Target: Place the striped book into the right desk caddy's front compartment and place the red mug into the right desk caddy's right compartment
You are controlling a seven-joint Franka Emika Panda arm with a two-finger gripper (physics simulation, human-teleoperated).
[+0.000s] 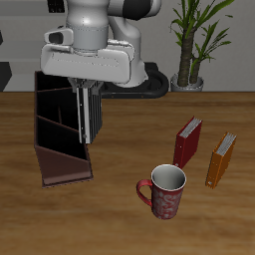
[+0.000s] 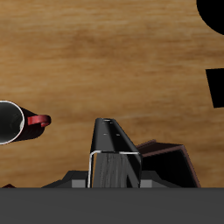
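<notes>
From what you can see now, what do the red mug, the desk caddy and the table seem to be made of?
The red mug looks like glazed ceramic: a speckled dark red outside and a pale grey inside. The right desk caddy seems to be dark stained wood or board, matte, with thin flat walls. The table looks like wood, with brown grain lines. These are renders, so the looks are only hints.

Striped book point(image 1: 90, 112) upright above right desk caddy point(image 1: 55, 139), red mug point(image 1: 164, 191) upright near front edge.

Wooden table point(image 1: 110, 219); potted plant point(image 1: 194, 40) behind; grey wall point(image 1: 20, 20).
</notes>
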